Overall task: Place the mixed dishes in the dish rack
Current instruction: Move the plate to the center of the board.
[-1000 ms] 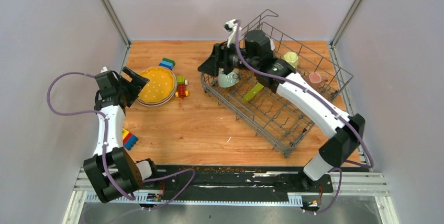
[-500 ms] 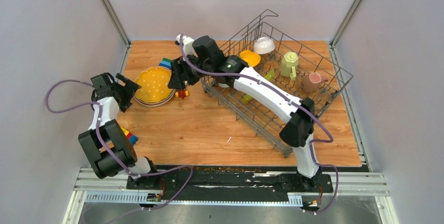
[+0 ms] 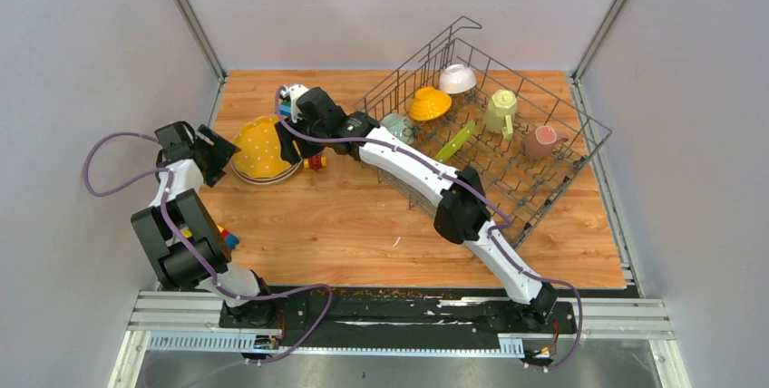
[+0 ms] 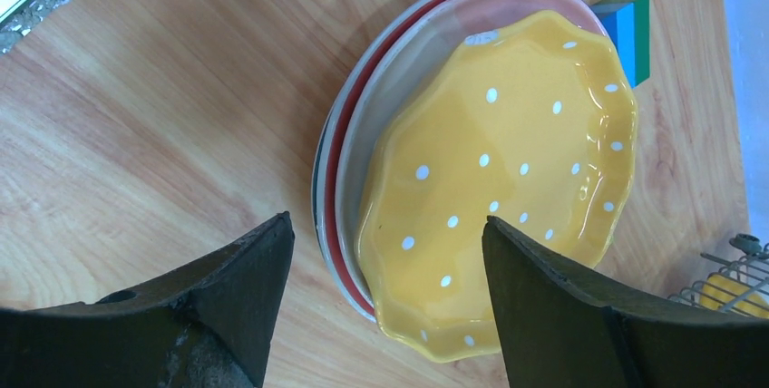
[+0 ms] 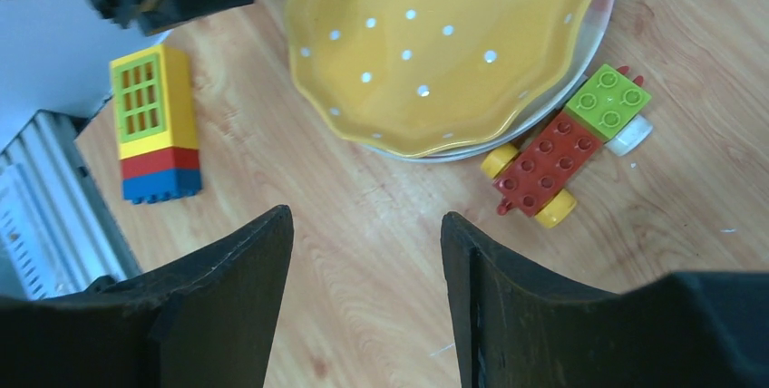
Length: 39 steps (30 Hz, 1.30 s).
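A yellow white-dotted plate (image 3: 260,147) lies on top of a stack of pink and grey plates (image 4: 355,116) at the table's left. My left gripper (image 3: 216,150) is open at the stack's left rim, and its fingers straddle the edge of the yellow plate (image 4: 508,170). My right gripper (image 3: 288,141) is open and empty over bare wood just right of the yellow plate (image 5: 435,43). The dish rack (image 3: 553,102) at the right holds a teal mug (image 3: 396,125), a yellow bowl (image 3: 429,102), a white bowl (image 3: 458,77), a pale-green mug (image 3: 501,109), a pink mug (image 3: 541,141) and a lime-green plate (image 3: 455,140).
A red, green and yellow toy car (image 5: 567,148) sits beside the plates. A yellow, red and blue block (image 5: 154,125) lies by the left arm. A blue-green block (image 4: 630,30) sits behind the stack. The right arm stretches across the table's middle.
My right arm has left the rack, where the teal mug now stands, and swung left to the plate stack. My left gripper shifted at the stack's rim and its jaws narrowed slightly.
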Motion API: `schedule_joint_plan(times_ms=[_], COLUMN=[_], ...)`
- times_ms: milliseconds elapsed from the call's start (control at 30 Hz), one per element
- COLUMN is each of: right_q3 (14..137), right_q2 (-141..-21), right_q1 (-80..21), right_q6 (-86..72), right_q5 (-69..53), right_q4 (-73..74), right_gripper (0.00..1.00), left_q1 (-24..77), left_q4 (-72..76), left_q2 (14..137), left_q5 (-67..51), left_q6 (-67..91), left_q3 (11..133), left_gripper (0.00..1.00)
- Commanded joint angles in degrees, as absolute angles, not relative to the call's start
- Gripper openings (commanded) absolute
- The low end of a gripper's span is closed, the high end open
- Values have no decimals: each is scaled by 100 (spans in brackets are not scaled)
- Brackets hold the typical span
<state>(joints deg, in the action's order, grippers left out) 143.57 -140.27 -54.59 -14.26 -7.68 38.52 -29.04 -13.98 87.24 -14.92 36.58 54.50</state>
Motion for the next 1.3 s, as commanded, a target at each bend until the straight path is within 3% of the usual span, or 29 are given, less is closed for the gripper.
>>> schedule_joint_plan(times_ms=[0, 367, 767, 967, 1267], right_q3=[14820, 15085, 14559, 14469, 14264], right_q2=[-14436, -15210, -15101, -15211, -15103], right_q1=[-5449, -5410, -5353, -5390, -5456], right_q6=[-1360, -1244, -1091, -1230, -1390], right_q5=[-398, 506, 668, 682, 142], right_q4=[3321, 2172, 2258, 2245, 2238], right_gripper=[61, 56, 60, 67, 67], left_q1=[-2988, -2988, -2988, -2988, -2993], left_q4=[-1104, -923, -964, -1511, -1557], left_q2=[8691, 8833, 8934, 9674, 10746], left_q5=[-1557, -1969, -1906, -1598, -2543], left_q6=[3425, 3157, 3017, 2321, 1906], left_q3=[5677, 5752, 5984, 6765, 7294], left_gripper=[83, 76, 85, 92, 89])
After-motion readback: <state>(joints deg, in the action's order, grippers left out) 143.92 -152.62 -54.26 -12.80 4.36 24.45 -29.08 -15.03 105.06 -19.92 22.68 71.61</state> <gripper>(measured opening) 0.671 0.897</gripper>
